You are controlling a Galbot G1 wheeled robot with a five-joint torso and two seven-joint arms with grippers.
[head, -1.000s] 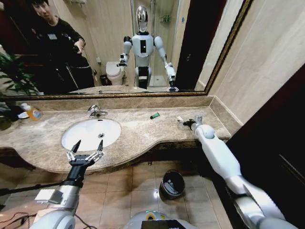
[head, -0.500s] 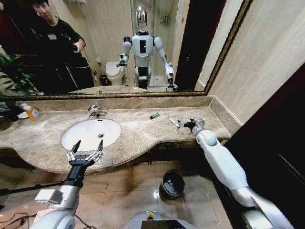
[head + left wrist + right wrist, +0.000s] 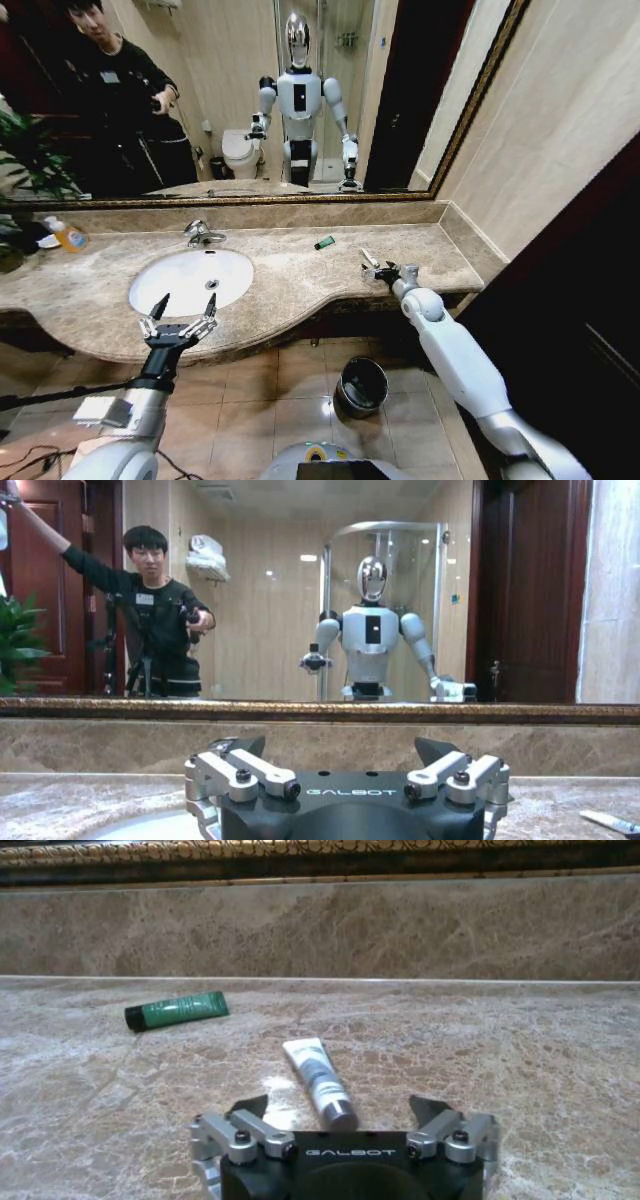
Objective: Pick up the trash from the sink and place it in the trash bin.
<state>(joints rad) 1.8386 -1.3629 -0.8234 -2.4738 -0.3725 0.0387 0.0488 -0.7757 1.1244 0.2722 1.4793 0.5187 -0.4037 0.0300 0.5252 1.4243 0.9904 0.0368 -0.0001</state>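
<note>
Right gripper (image 3: 378, 271) low over counter (image 3: 290, 280), fingers spread, white tube (image 3: 320, 1081) between them. Green tube (image 3: 324, 243) at 11 o'clock from it. Left gripper (image 3: 180, 318) fingers spread, at sink (image 3: 190, 279) front edge. Bin (image 3: 362, 386) on floor, 6 o'clock of right gripper.

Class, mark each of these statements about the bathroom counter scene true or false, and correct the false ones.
1. The right gripper is open over a white tube on the countertop. True.
2. The green tube lies inside the sink. False: it lies on the countertop, beyond the white tube.
3. The left gripper holds the white tube. False: it is open and empty at the sink's front edge.
4. The trash bin stands on the floor below the counter. True.
5. An orange-liquid bottle stands beside the bin. False: it stands on the countertop.
</note>
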